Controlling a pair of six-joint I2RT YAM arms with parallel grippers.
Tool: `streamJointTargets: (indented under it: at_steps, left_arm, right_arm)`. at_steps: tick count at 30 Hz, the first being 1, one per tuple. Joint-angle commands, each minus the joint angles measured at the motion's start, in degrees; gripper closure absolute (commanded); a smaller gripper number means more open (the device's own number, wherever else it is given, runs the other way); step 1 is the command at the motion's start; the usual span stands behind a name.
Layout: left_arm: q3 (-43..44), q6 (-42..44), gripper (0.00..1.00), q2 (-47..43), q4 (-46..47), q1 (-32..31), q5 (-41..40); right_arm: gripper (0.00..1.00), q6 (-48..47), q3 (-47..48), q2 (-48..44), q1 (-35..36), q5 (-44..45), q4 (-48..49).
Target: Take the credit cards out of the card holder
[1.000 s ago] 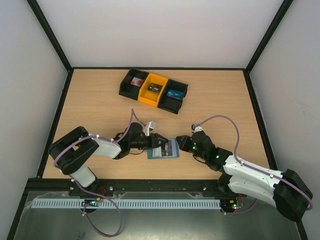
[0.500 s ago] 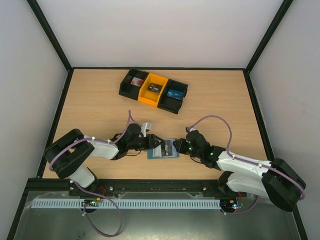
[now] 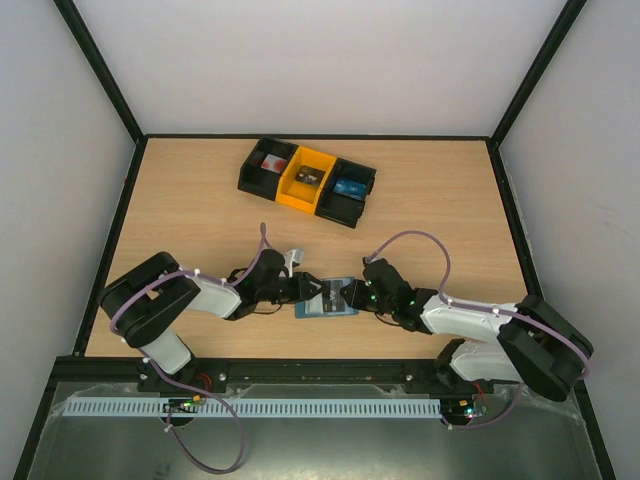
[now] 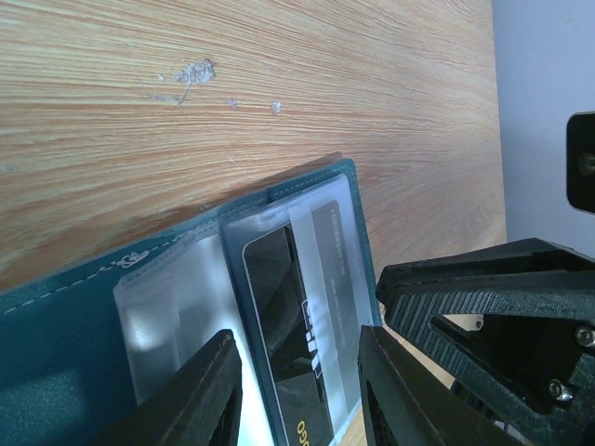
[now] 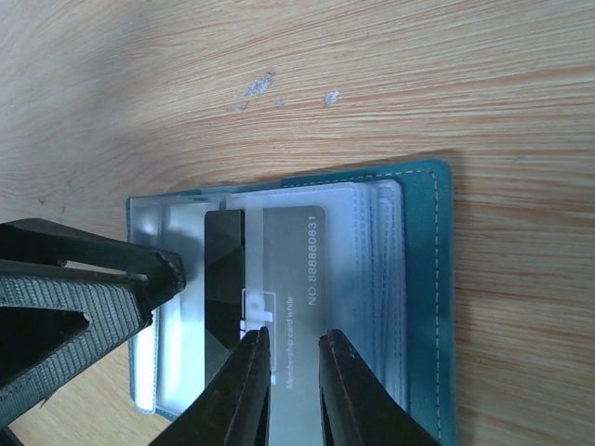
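The card holder (image 3: 322, 306) lies open on the table between both arms, a slate-blue bifold with clear inner pockets. A grey and black card (image 5: 288, 251) sits in a pocket; it also shows in the left wrist view (image 4: 307, 307). My left gripper (image 3: 308, 290) is open, its jaws standing on either side of the card over the holder's left half (image 4: 93, 316). My right gripper (image 3: 352, 295) comes from the right, its jaws a narrow gap apart just over the card's face (image 5: 293, 390). The holder's cover edge (image 5: 428, 279) shows beside them.
A black-and-yellow tray (image 3: 248, 172) stands at the back, with small items in its compartments, one of them bright blue (image 3: 349, 187). The two grippers' tips are close together over the holder. Black frame rails border the table.
My right gripper has moved left, from beside the holder's right edge to over its open pockets. The left gripper has stayed on the holder's left side.
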Motion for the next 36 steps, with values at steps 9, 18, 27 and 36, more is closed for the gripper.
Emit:
streamJointTargets:
  at_steps: [9, 18, 27, 36]
  left_arm:
    - [-0.7, 0.1, 0.65, 1.1, 2.2, 0.4, 0.5]
    - [-0.8, -0.7, 0.66, 1.6, 3.2, 0.2, 0.6]
    - [-1.3, -2.1, 0.68, 2.6, 4.4, -0.2, 0.4]
    - [-1.2, -2.4, 0.68, 3.4, 4.9, -0.6, 0.4]
  right_arm:
    - [0.83, -2.5, 3.4, 0.9, 0.2, 4.8, -5.6]
    - [0.83, -3.5, 3.9, 2.1, 0.3, 4.8, -7.3]
    - [0.84, -5.2, 4.4, 5.6, 0.3, 5.6, -10.1]
    - [0.94, -6.0, 5.0, 6.7, 0.4, 7.9, -12.6]
